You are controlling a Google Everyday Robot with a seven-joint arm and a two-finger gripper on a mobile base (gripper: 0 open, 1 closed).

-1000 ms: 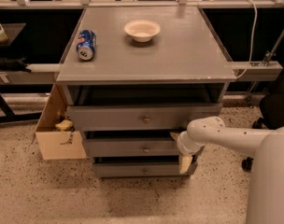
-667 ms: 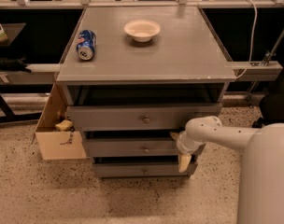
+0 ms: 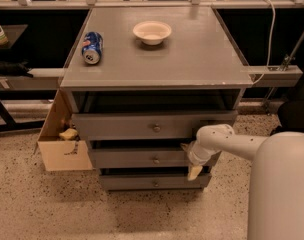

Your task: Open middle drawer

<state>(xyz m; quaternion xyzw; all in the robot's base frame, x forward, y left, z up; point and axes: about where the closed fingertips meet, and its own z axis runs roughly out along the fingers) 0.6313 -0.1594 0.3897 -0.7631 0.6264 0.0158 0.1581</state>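
Three grey drawer fronts are stacked in the cabinet [image 3: 157, 59] ahead of you, and the middle drawer [image 3: 127, 158] is the centre one, between the wider top drawer [image 3: 117, 126] and the narrower bottom drawer [image 3: 132, 182]. Note its orientation: the long axis runs horizontally, left to right across the view, and the flat front faces out toward the camera. Its small round knob [image 3: 155, 160] sits at the middle of the front. A dark strip shows along the top edge of the front, under the top drawer. Locate the gripper [image 3: 194, 171] at the right end of the middle drawer, low against the front's right corner and well to the right of the knob. The white arm [image 3: 232, 143] reaches it from the right side of the view. The gripper is still mostly open, and does not have hold of anything yet. On the cabinet top, a blue can [image 3: 92, 47] lies on its side at the left and a white bowl [image 3: 152, 32] stands near the back centre. A cardboard box [image 3: 62, 154] stands on the speckled floor [image 3: 52, 209], against the cabinet's left side.
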